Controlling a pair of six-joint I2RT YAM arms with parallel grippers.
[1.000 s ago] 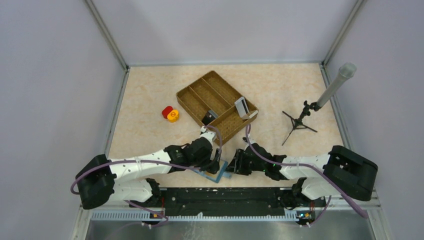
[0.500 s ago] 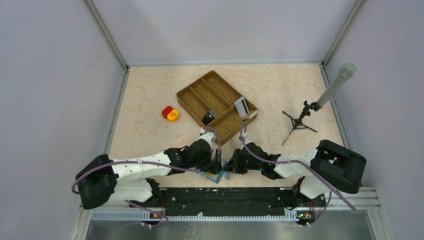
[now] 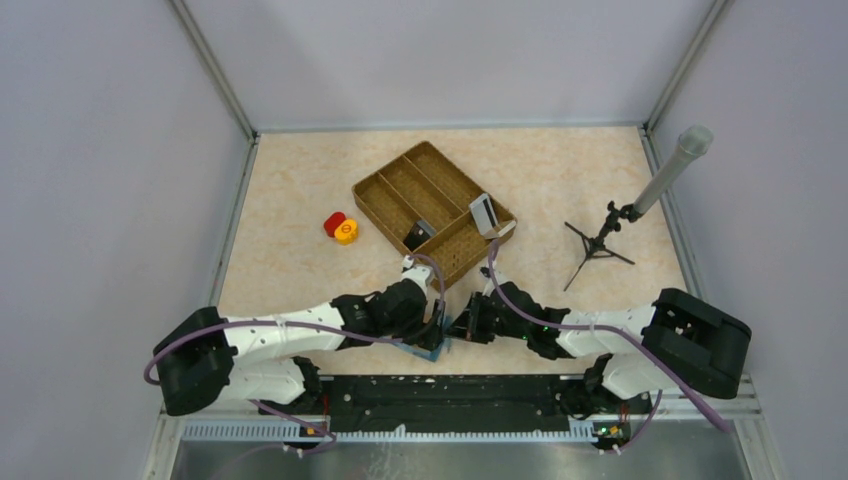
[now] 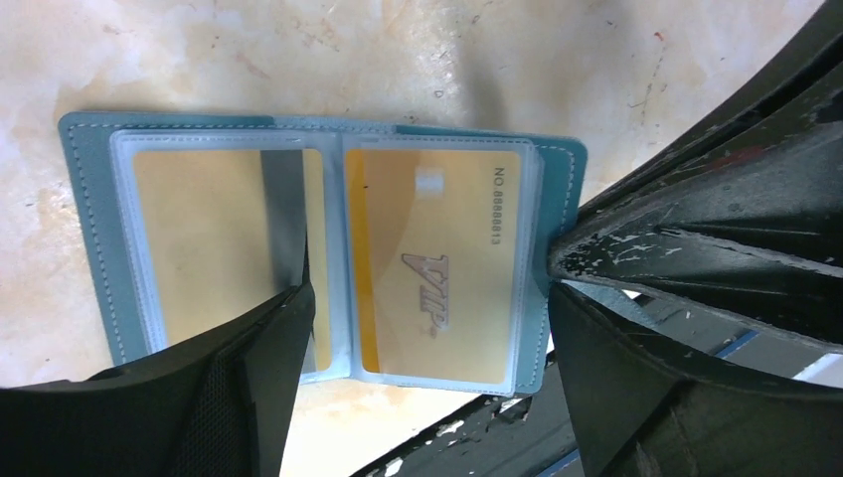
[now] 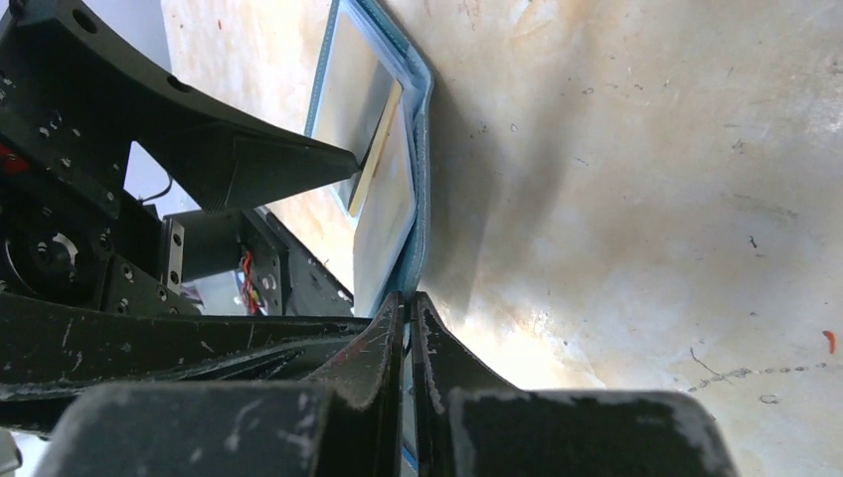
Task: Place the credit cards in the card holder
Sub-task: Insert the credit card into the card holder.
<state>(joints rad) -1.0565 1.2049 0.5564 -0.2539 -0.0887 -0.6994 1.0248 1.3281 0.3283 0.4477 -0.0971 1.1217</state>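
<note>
The teal-blue card holder [image 4: 87, 209] lies open near the table's front edge, and is small in the top view [image 3: 441, 347]. Its clear sleeves hold a tan VIP credit card [image 4: 447, 229] and a second tan card [image 4: 199, 229]. My left gripper [image 4: 427, 298] is open over the holder's right half, one finger [image 4: 268, 368] resting on the left sleeve. My right gripper [image 5: 409, 298] is shut on the holder's edge [image 5: 424, 109], which stands tilted up. A pale card [image 3: 483, 213] leans in the brown tray.
The brown woven divided tray [image 3: 400, 180] sits mid-table with a dark item [image 3: 418, 235] in it. Red and yellow round pieces [image 3: 341, 228] lie to its left. A small black tripod with a grey tube [image 3: 610, 225] stands at the right. Both arms crowd the front edge.
My right gripper has shifted a little left toward the left gripper, and closed on the holder's edge. Less of the holder shows between the arms. The left arm has barely moved.
</note>
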